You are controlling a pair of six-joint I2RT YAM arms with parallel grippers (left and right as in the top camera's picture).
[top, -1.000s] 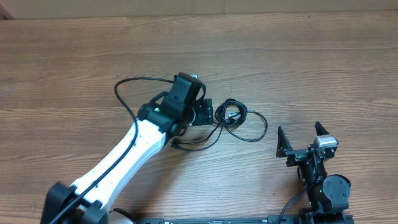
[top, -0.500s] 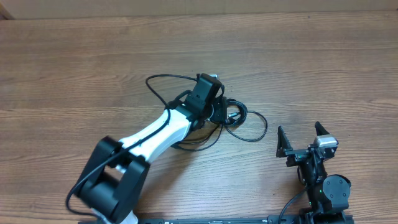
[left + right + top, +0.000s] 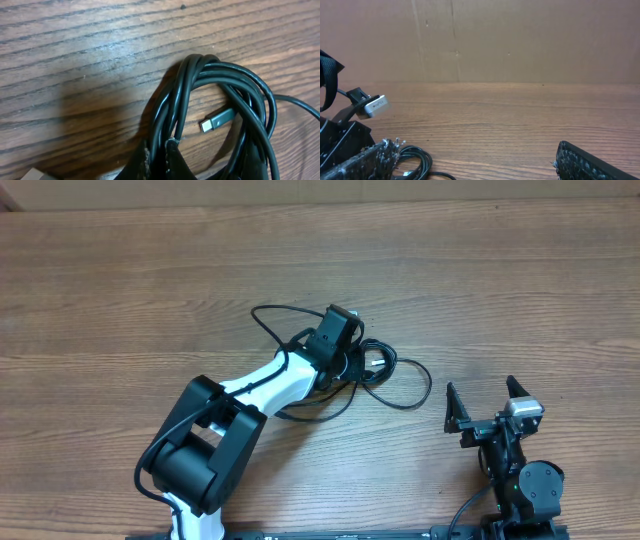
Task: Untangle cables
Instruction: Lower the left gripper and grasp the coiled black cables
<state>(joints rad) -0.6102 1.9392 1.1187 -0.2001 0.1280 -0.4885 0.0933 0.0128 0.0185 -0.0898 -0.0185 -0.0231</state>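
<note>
The cables (image 3: 398, 388) lie as a loose black tangle of loops near the table's middle. In the left wrist view the cables (image 3: 220, 80) form a bundled coil with a small silver-tipped plug (image 3: 216, 120) inside the loop. My left gripper (image 3: 352, 362) sits over the coil's left side, and its jaws (image 3: 159, 151) are shut on strands of the cables that pass between the fingertips. My right gripper (image 3: 487, 402) stands open to the right of the tangle, apart from it, with nothing between its fingers (image 3: 566, 156). The coil's edge (image 3: 416, 156) shows at the lower left of the right wrist view.
The wooden table (image 3: 500, 280) stretches all round. A brown cardboard wall (image 3: 495, 40) stands behind it. The left arm's white link (image 3: 255, 385) crosses the table from the lower left, and its own black wire (image 3: 275, 315) arcs above the wrist.
The left arm has swung right onto the coil, and its jaws have gone from open to shut on the strands. The right arm has not moved.
</note>
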